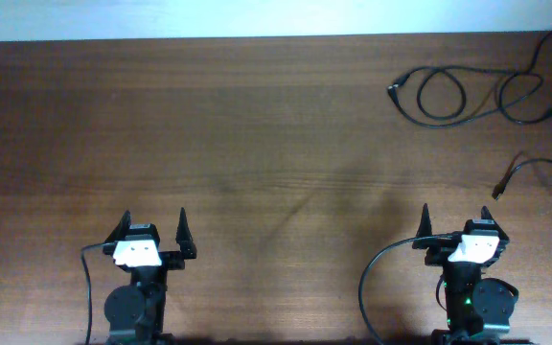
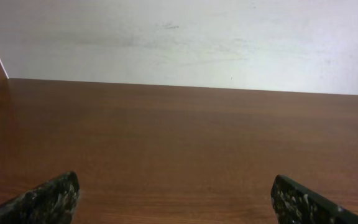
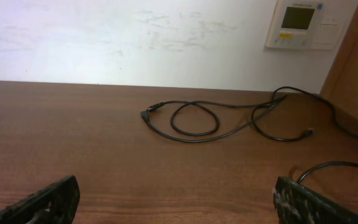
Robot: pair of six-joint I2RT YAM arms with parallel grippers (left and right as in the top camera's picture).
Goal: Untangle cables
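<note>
Overhead, the looped cable [image 1: 466,96] lies at the far right of the table [image 1: 257,144]: a thin black cord with a dark plug at its left end, one round loop beside that plug, a second, looser curl further right that ends in a yellowish tip, and a strand that runs off toward the far right corner. Whether this is one cord or two crossing I cannot tell. The second cable [image 1: 540,160] lies nearer, apart from the first, with its yellowish plug pointing left and its cord arching out past the right edge. My right wrist view shows the same looped cable [image 3: 194,135] flat on the wood ahead, and the second cable [image 3: 337,163] curving in at the near right, close beside my right finger. My right gripper [image 1: 458,228] sits at the near right edge of the table, well short of the looped cord but with the second cord's plug just off its right fingertip, its jaws spread wide and nothing between them. My left gripper [image 1: 154,225] sits at the near left, well apart from the cables, jaws likewise spread and empty; its own view shows only bare wood between the fingers [image 2: 48,199] and a pale wall [image 2: 179,37] beyond. A thick black arm wire [image 1: 372,278] bows out beside each arm base. A small wall panel [image 3: 300,23] hangs above the far right of the table.
</note>
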